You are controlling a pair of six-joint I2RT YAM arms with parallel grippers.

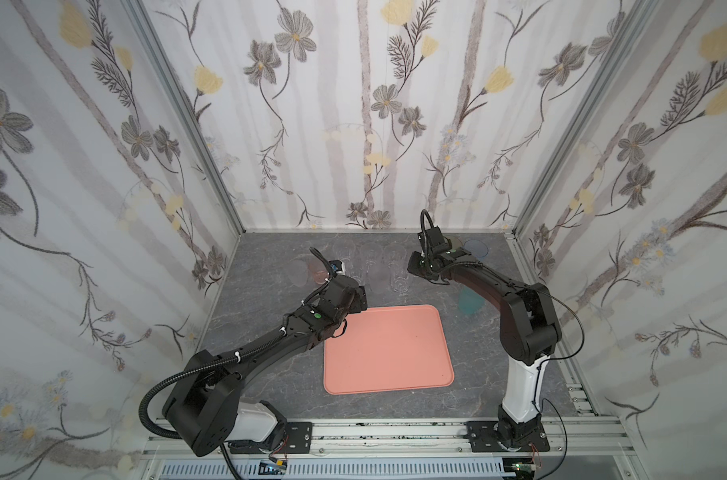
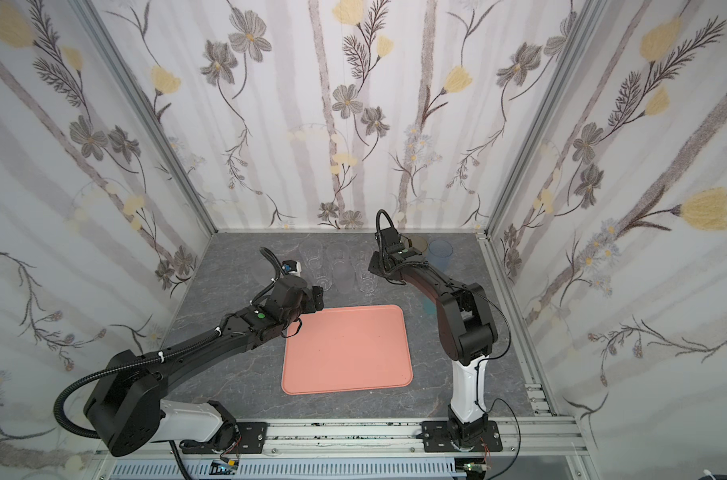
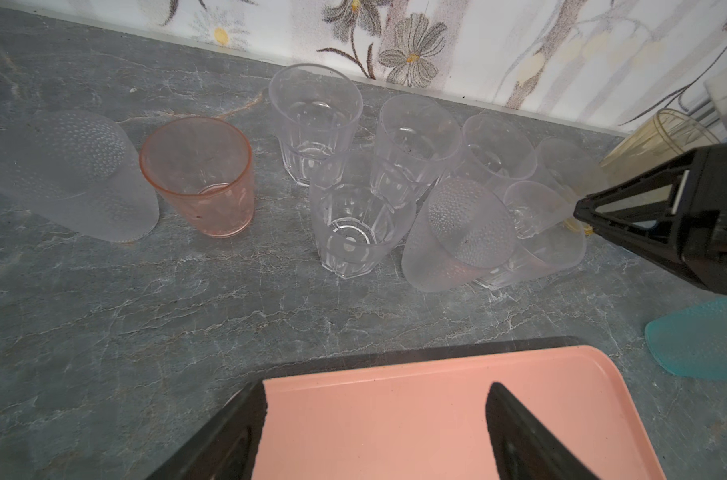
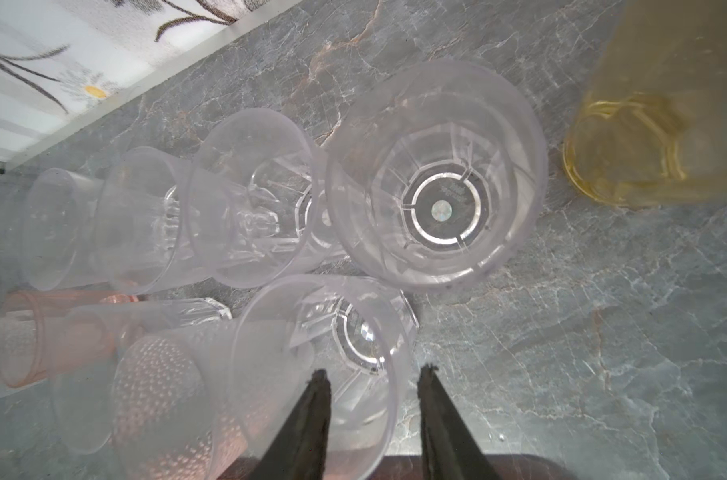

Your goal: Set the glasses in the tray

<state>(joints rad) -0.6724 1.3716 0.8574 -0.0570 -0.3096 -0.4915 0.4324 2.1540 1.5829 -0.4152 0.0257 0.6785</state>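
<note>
Far left along the table's far edge, a frosted dimpled glass (image 3: 70, 174) and the pink glass (image 3: 199, 178) stand clear of the action. The left end effector (image 3: 376, 386) hangs wide and empty over the far-left corner of the tray (image 1: 388, 349), which lies mid-table with nothing in it.

Now the crowd: the clear glasses (image 3: 316, 120) are packed close along the far edge. The right end effector (image 4: 374, 372) is in among them, jaws narrow but not clamped. One finger sits inside a clear glass (image 4: 324, 324), the other outside its wall.

Here's the danger, I'd say: a pinch on one thin, slick wall could slip or tip the glass on the lift. A tilt could then knock the second dimpled glass (image 4: 162, 395) crowding it.

Rightward, the amber glass (image 4: 627, 145) and blue glass (image 1: 476, 248) stand toward the far-right corner. The teal glass (image 3: 702, 345) is just off the tray's far-right corner.
</note>
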